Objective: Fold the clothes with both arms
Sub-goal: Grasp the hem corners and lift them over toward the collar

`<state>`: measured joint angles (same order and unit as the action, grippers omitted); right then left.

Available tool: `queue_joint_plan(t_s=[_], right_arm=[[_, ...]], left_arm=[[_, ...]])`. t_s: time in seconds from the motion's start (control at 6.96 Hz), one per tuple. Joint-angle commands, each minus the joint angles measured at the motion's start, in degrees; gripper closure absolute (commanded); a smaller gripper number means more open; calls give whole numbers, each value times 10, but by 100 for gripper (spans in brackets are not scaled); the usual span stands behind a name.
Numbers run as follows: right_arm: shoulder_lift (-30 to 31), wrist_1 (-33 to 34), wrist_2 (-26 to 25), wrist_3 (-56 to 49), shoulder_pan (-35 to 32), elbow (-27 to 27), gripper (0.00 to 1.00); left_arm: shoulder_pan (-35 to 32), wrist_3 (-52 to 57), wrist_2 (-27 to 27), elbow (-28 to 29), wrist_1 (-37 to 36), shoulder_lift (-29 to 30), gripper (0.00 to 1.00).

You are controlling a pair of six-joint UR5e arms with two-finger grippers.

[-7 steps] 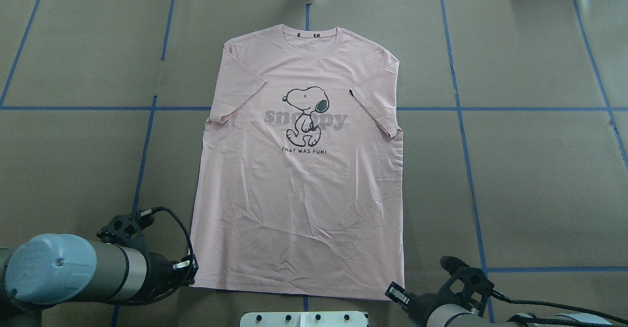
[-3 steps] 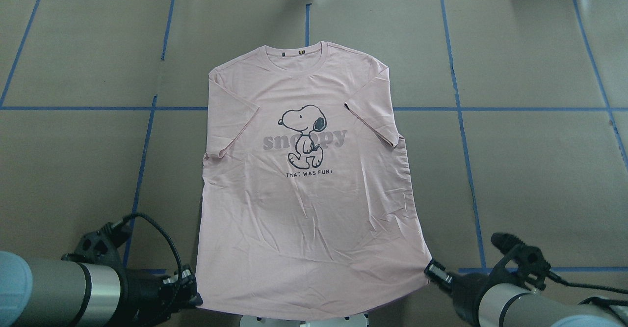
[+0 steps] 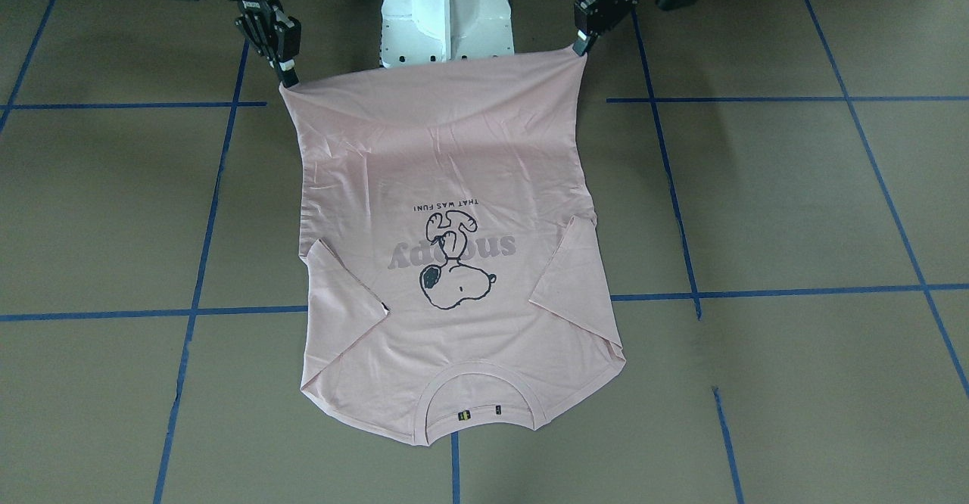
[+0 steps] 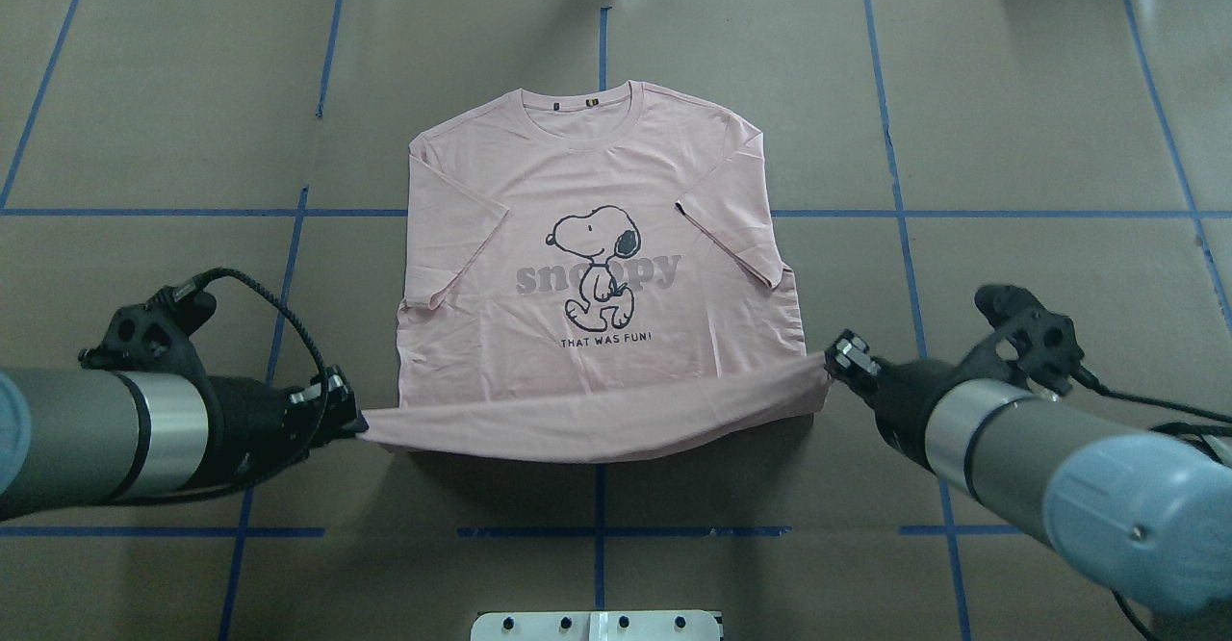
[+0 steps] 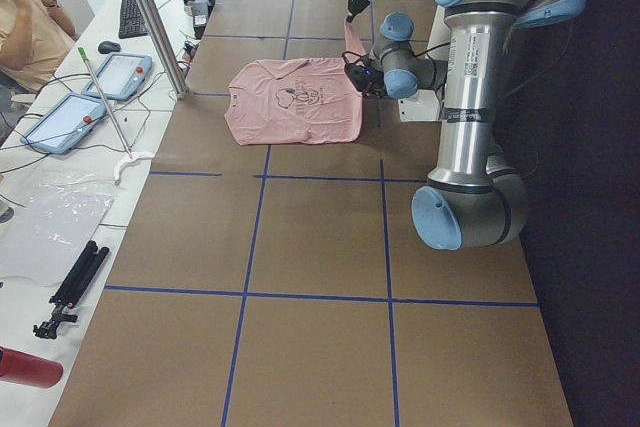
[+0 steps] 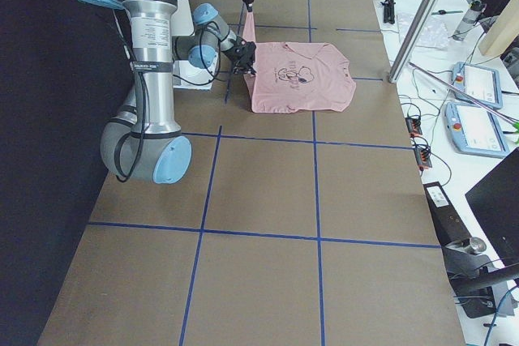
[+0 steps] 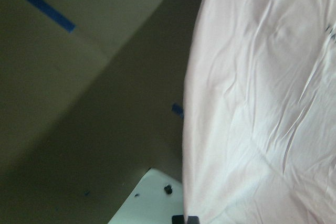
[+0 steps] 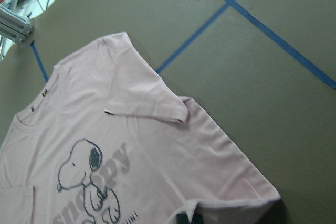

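Note:
The pale pink T-shirt (image 4: pixel 597 237) lies print side up with its collar (image 4: pixel 577 116) at the far side. Its hem is lifted off the table and stretched between both grippers. My left gripper (image 4: pixel 351 422) is shut on the hem's left corner, my right gripper (image 4: pixel 833 362) on its right corner. In the front-facing view the left gripper (image 3: pixel 581 44) is at the right and the right gripper (image 3: pixel 288 76) at the left. Each wrist view shows fabric (image 7: pixel 262 103) (image 8: pixel 131 145) running into dark fingertips (image 7: pixel 185 219) (image 8: pixel 186 217) at the bottom edge.
The table is covered in brown paper crossed by blue tape lines (image 4: pixel 597 531). The white pedestal base (image 3: pixel 447 12) stands at the robot's edge. A seated person (image 5: pixel 25 22), control tablets (image 5: pixel 120 72) and a metal post (image 5: pixel 150 17) are beyond the far side.
Both grippers have risen and moved forward from the near table edge, carrying the hem up and toward the print. The collar and sleeves stay where they were 0.4 s ago.

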<state>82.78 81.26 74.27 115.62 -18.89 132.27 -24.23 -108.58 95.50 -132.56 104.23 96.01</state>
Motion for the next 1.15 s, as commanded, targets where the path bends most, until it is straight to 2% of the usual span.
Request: queue_joint_plan(t_s=[0.0,0.14,0.29,0.43,0.72,0.86,1.01], right_arm=[[-156,-2,104,-129,-163,-195,100],[-182,-7,115,-173,-197,-250,100],[-184,-5,149,-196,-230,-255,100],[-188,-6,156,-209,-244,-276,100],[-290,-7,156,-221,-257,-396,100],[-305,-24,156,-223,-263,-435,100],[-318,-80,156,-222,-264,-505,100]], left_arm=[[-90,83,-36,164,2,109,100],[-121,95,-39,259,4,177,100],[-144,136,-39,273,1,190,100],[-164,150,-39,271,0,190,100],[-194,206,-40,280,-1,191,100],[-201,207,-41,281,1,192,100],[-202,207,-53,318,17,197,100]])
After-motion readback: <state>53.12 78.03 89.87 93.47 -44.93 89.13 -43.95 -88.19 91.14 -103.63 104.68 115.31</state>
